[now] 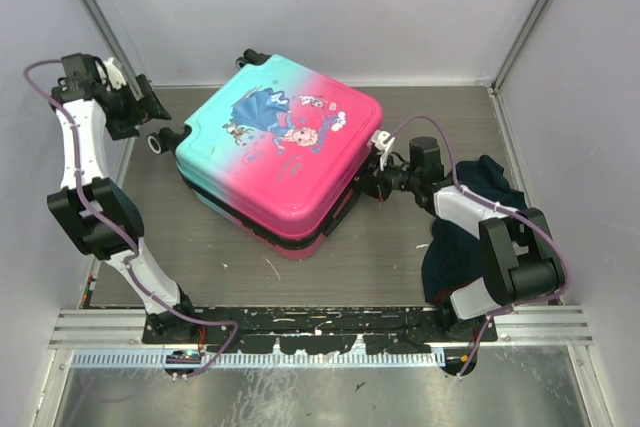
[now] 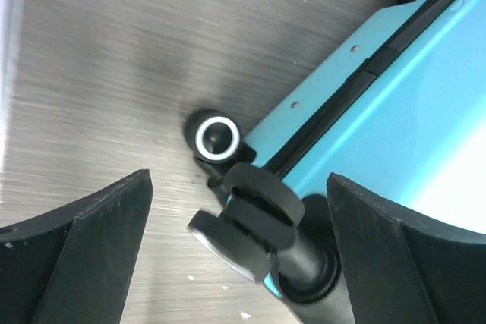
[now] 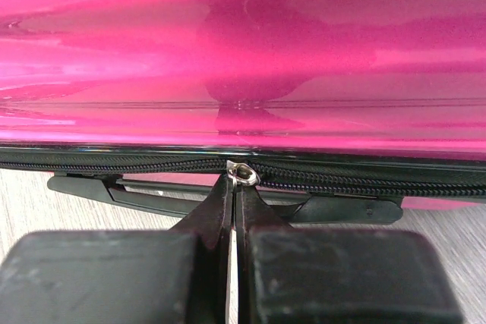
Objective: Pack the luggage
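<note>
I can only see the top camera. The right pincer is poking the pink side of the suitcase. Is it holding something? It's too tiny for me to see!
Observer: Yes. In the right wrist view, the right pincer is shut on the little silver zipper pull of the suitcase.
Operator: And the left pincer, is it grabbing a wheel?
Observer: No. In the left wrist view, the left pincer is open. A black double wheel sits in the gap between its fingers, and I can't see either finger touching it.
</note>
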`<state>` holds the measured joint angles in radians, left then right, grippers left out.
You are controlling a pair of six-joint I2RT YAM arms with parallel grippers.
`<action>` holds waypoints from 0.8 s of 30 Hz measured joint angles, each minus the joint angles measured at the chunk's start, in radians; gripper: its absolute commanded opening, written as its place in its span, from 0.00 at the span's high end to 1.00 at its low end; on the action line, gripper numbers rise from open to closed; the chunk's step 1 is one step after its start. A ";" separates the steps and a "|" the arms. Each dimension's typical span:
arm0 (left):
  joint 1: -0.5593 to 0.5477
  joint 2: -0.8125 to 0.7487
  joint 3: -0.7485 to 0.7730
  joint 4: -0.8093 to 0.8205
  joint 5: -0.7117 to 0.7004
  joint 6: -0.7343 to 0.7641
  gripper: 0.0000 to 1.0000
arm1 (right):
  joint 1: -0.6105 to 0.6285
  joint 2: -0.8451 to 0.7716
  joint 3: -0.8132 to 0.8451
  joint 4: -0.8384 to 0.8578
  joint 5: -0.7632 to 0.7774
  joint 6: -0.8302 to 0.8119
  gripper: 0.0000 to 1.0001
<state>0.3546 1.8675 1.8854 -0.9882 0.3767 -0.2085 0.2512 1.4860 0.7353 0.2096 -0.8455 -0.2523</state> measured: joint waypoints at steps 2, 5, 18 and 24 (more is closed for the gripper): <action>0.001 -0.039 0.013 0.016 -0.029 0.089 0.02 | 0.018 0.000 -0.005 0.014 0.023 0.024 0.99; 0.000 -0.119 0.000 0.021 -0.034 0.175 0.02 | 0.068 0.007 -0.013 0.051 0.064 0.060 0.99; -0.578 -0.712 -0.376 0.107 0.171 0.544 0.03 | 0.262 0.054 -0.014 0.173 0.100 0.217 0.99; -1.068 -0.839 -0.651 0.153 0.014 0.622 0.24 | 0.196 0.082 0.024 0.130 0.032 0.236 0.99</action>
<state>-0.7132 1.0286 1.2343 -0.8356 0.3912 0.4137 0.4477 1.5681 0.7589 0.3401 -0.8135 -0.0166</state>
